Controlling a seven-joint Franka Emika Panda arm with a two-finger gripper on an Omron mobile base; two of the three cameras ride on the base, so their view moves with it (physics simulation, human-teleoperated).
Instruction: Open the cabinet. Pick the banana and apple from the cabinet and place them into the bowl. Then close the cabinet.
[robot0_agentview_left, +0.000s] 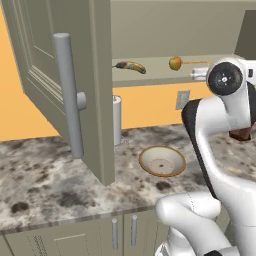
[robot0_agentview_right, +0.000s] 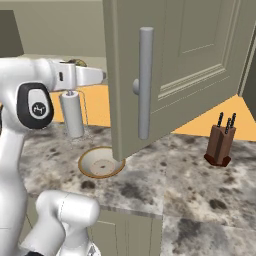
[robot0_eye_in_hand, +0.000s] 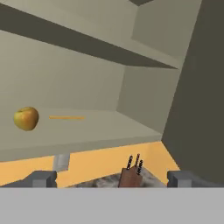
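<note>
Hovering with its two dark fingers spread wide and nothing between them, the gripper (robot0_eye_in_hand: 112, 178) looks into the opened cabinet (robot0_agentview_left: 60, 75) at the level of the bottom shelf, where both fruits lie. In the hand view the apple (robot0_eye_in_hand: 26, 118) sits well off to the left of the gap between the fingertips and a little above them, so the coming reach, by this reading, has to swing that way before the jaws can straddle it. The apple is small, round and smooth, yellow-orange with a greenish blush. Farther along the same shelf in the left base view, beyond the apple from the hand, lies the banana (robot0_agentview_left: 131, 66), curved, yellow mottled with dark brown, its long axis running roughly along the shelf edge; the apple looks the nearer of the two. The shelf and inner walls are flat, matte grey-beige. The raised-panel doors stand swung out over the counter, each with a long silver bar handle (robot0_agentview_left: 69, 95). Below the hand, on the speckled granite counter (robot0_agentview_left: 45, 185), the bowl (robot0_agentview_left: 162, 161) waits empty, shallow and cream with a tan-orange rim. A wooden knife block (robot0_agentview_right: 220, 145) stands well to the right.
</note>
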